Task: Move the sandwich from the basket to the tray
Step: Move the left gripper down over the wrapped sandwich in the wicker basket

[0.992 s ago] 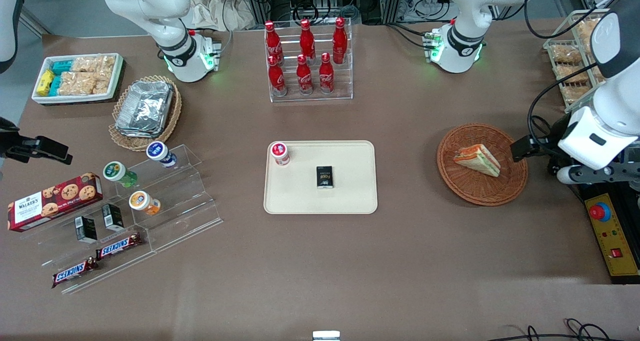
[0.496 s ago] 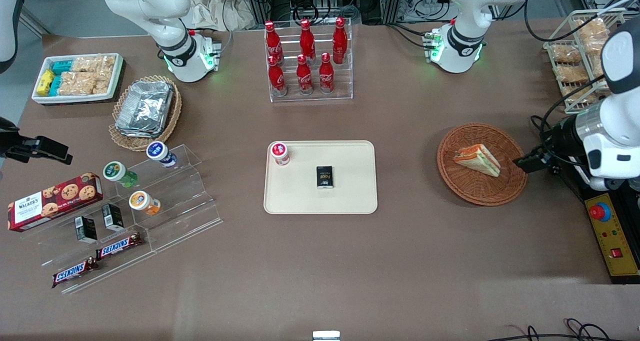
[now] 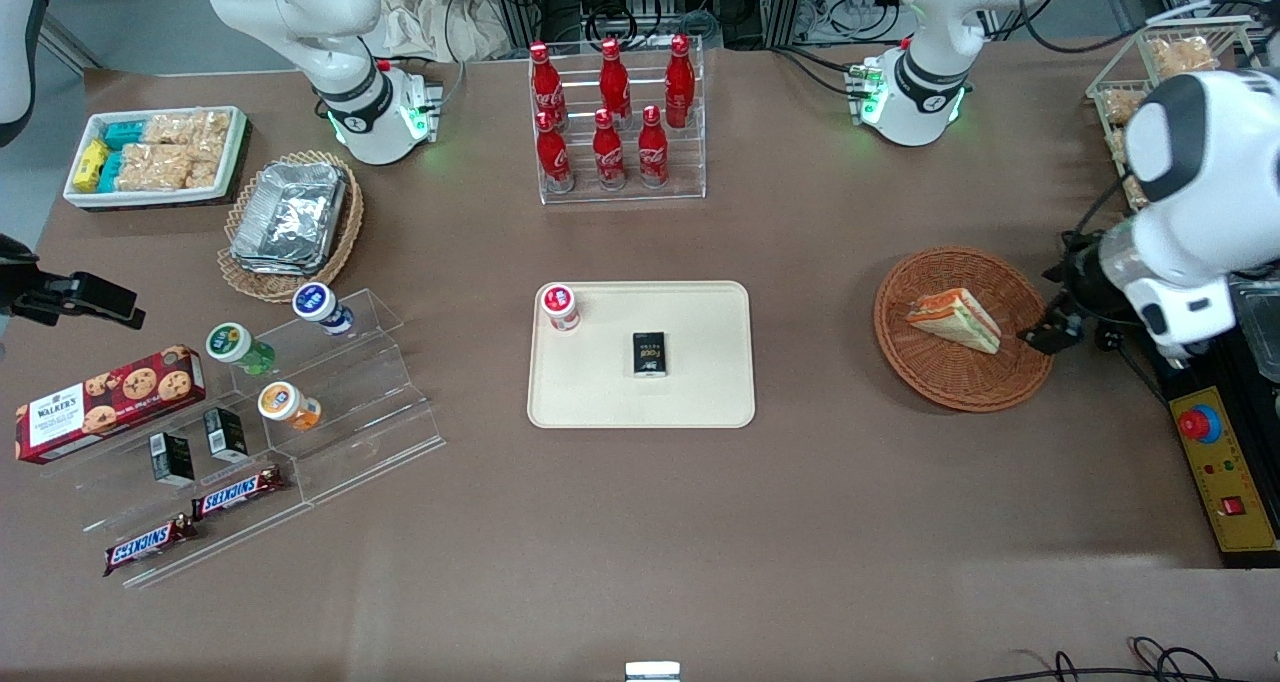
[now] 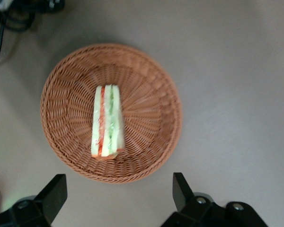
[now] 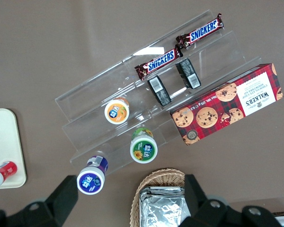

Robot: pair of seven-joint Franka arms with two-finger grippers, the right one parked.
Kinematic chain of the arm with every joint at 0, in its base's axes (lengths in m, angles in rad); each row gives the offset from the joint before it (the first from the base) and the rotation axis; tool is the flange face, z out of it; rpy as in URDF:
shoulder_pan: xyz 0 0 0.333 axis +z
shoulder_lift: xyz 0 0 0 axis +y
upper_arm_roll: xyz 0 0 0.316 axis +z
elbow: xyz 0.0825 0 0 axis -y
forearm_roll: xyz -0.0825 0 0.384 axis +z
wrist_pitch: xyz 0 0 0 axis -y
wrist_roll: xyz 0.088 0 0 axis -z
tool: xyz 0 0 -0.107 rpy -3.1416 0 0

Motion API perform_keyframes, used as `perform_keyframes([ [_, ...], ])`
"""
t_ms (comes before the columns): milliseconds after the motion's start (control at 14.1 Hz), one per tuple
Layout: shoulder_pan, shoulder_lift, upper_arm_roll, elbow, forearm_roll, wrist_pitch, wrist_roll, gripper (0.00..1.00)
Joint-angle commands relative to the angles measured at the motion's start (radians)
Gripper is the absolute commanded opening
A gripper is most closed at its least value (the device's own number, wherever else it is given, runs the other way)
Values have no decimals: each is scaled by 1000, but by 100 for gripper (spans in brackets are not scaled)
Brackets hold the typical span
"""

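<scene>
The sandwich [image 4: 107, 121] lies at the middle of the basket [image 4: 151, 85], cut edge up. The gripper [image 4: 118, 198] hangs above the rim at its 3 o'clock, fingers [image 4: 54, 191] spread wide. It looks light, soft and wrap-slick; I'd pinch gently across the bread faces.

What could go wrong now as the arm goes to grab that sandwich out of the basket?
The open tool hangs above the basket rim, not the sandwich; descending here may hit wicker. The light basket may shift. On the tray, a white-capped bottle and black box are well clear.
</scene>
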Motion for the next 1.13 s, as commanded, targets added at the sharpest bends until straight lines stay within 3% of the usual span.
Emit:
perform_keyframes([
  [0, -5, -89, -14, -151, 25, 89, -86, 99],
  [425, -5, -112, -24, -315, 46, 278, -115, 99],
  [1063, 7, -23, -24, -467, 46, 511, -178, 99],
])
